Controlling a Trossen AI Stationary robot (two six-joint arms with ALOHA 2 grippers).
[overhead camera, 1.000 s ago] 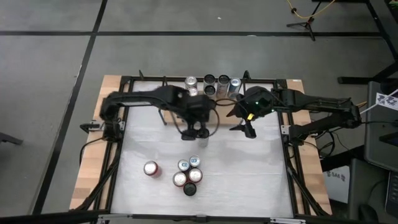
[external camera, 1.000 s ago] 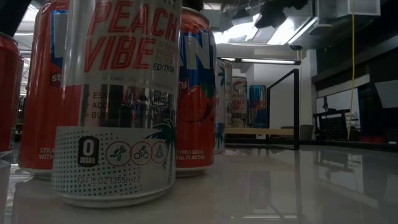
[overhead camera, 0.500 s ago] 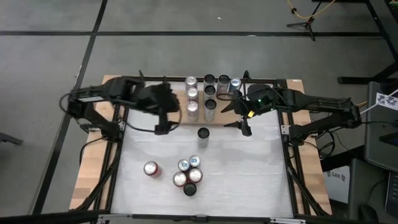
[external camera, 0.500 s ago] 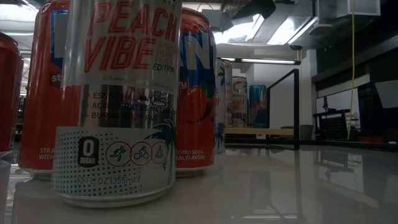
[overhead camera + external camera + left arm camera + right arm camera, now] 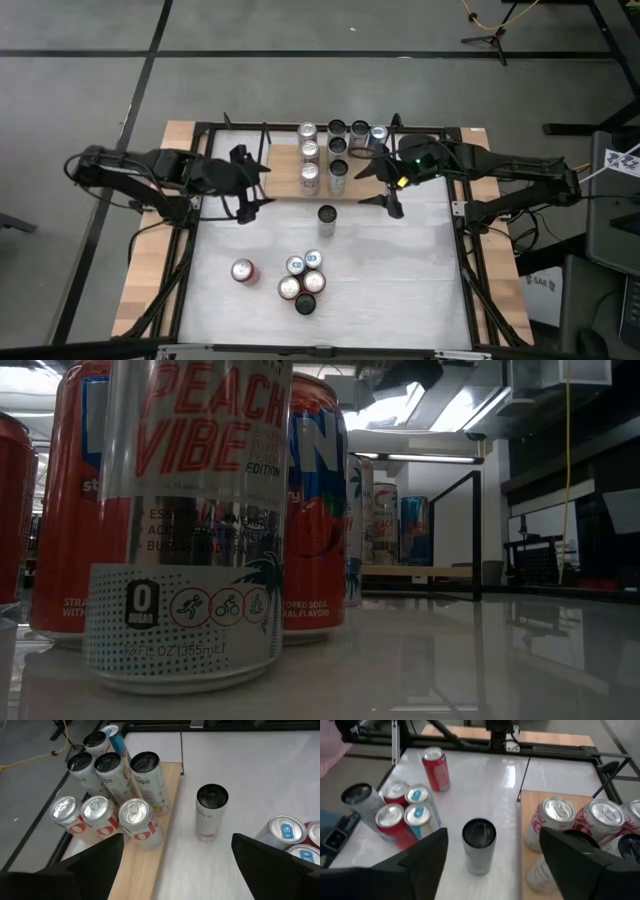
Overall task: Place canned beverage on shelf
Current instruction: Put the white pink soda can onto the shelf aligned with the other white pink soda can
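The shelf (image 5: pixel 285 172) is a light-wood board at the table's far middle, with several cans (image 5: pixel 335 150) standing on it. One slim white can with a dark top (image 5: pixel 326 218) stands upright on the table just in front of the board (image 5: pixel 160 845). My left gripper (image 5: pixel 248 185) is open, left of the shelf, and points toward this can (image 5: pixel 211 812). My right gripper (image 5: pixel 378 186) is open on the can's right. Through its fingers I see the can (image 5: pixel 479 845) and the shelf (image 5: pixel 532 807). Neither gripper touches anything.
A cluster of several cans (image 5: pixel 303 280) and a single red can (image 5: pixel 242 271) stand near the table's front middle and fill the low view (image 5: pixel 190 520). Black rod uprights (image 5: pixel 472 530) frame the shelf ends. There is bare white tabletop (image 5: pixel 400 270) at the front right.
My left gripper has drawn back from above the lone slim can toward the table's left edge, staying open. The can stands upright where the gripper was.
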